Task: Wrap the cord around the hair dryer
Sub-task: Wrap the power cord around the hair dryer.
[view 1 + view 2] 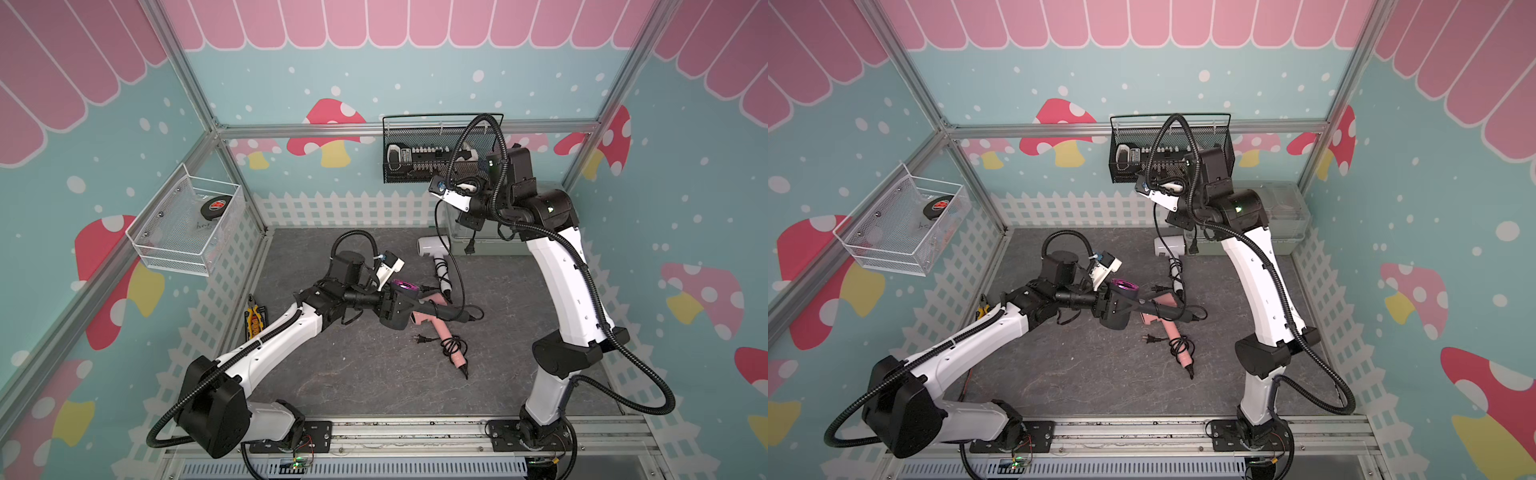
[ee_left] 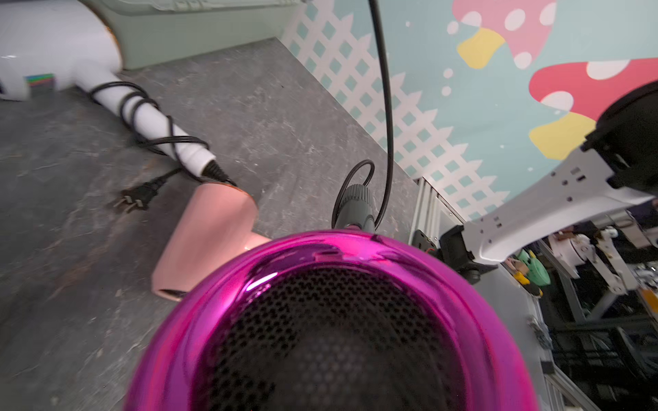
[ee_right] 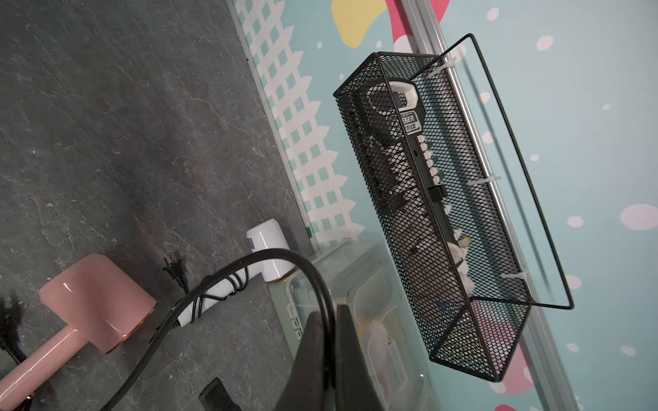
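Veined grey floor (image 2: 285, 106) beneath glossy magenta-rimmed hair dryer (image 2: 356, 256) — smooth black cord (image 2: 388, 106).

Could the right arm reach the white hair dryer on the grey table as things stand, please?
Probably not yet: the right gripper is shut on the black cord, though the white hair dryer lies uncovered.

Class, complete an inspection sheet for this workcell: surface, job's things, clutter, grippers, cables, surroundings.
Surface: grey stone-look table.
Job's things: black hair dryer with magenta ring, in the left gripper; its cord unwound.
Clutter: white hair dryer and pink hair dryer, cords wound on handles; yellow-handled tool at the edge.
Grippers: left gripper shut on black hair dryer; right gripper shut on cord.
Cables: cord runs up to right gripper; plug dangles below it.
Surroundings: black mesh basket, white mesh basket on walls.
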